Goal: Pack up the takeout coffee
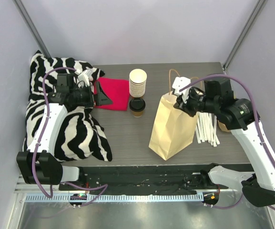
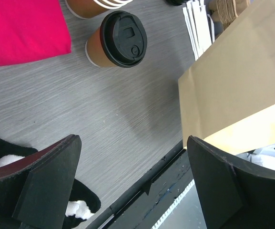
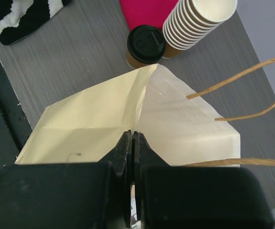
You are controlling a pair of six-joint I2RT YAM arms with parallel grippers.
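Top external view — packing not yet done: takeout coffee upright on counter beside cup stack, outside paper bag — left fingers spread wide, empty, right fingers pinched on its rim.

Takeout coffee before cup stack, left of bag

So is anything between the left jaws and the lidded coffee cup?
Nothing visible. Only bare table lies between the left gripper, jaws open, and the takeout coffee; the cup stack stands just beyond it.
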